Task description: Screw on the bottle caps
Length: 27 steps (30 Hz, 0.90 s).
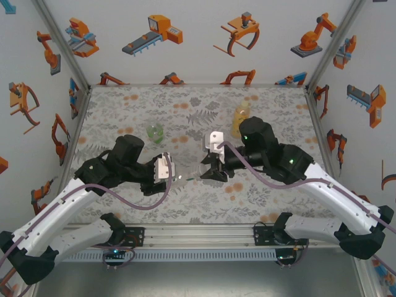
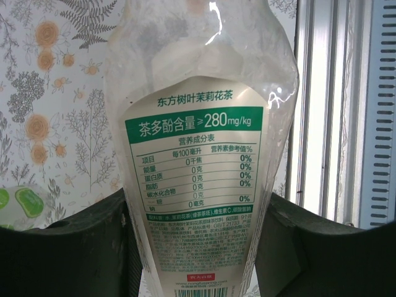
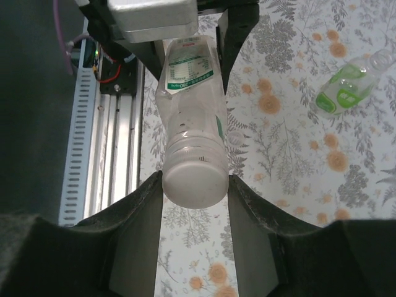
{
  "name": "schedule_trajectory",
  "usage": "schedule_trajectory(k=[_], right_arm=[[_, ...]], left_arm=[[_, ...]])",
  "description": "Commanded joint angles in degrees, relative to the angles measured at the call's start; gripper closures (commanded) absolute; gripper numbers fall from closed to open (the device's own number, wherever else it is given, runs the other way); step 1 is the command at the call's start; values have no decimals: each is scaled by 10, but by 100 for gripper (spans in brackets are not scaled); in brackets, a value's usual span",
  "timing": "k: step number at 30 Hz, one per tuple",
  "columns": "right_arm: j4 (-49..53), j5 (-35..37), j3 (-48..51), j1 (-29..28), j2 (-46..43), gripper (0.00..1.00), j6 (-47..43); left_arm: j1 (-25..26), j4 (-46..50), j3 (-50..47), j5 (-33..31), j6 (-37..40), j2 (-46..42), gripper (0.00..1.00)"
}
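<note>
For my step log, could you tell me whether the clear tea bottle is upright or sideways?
Sideways: the tea bottle spans level between left claw and right claw, above the table.

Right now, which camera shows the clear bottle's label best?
Left wrist: the label sits close up and square-on, its print readable. Right wrist sees it small and slanted. From the top it is just a faint green sliver.

Clear bottle point(image 2: 198, 55), whitish cap point(image 3: 193, 182), green-white label point(image 2: 195, 161), grey-orange floral table point(image 3: 291, 130).

Site: robot lab test cell | Evidence: framed walls point(image 1: 198, 62) printed with robot pictures; floral worktop point(image 1: 124, 111); two robot arms point(image 1: 93, 179) on aluminium rail point(image 1: 198, 234)
</note>
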State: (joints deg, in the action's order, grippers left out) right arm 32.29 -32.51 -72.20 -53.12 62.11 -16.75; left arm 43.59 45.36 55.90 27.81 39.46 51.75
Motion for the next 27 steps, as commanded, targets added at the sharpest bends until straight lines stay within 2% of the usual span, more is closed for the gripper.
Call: schedule_trajectory(k=[1, 5, 10, 13, 17, 21, 27], right_arm=[[-54, 19, 28, -8, -5, 100, 183], [-77, 79, 52, -8, -16, 100, 382], [-28, 194, 53, -8, -22, 100, 656], [-36, 179, 68, -8, -17, 100, 820], [-85, 145, 113, -8, -23, 94, 991], [-78, 147, 114, -9, -28, 89, 1024], [-49, 156, 85, -8, -24, 66, 978]], left_arm=[[3, -24, 20, 3, -7, 0, 100], [3, -26, 22, 0, -7, 1, 100], [4, -29, 23, -1, -10, 1, 100], [4, -33, 23, -2, -11, 0, 100], [4, -36, 23, -5, -8, -1, 100], [4, -36, 24, -7, -5, -1, 100], [4, -40, 22, -5, -4, -1, 100]])
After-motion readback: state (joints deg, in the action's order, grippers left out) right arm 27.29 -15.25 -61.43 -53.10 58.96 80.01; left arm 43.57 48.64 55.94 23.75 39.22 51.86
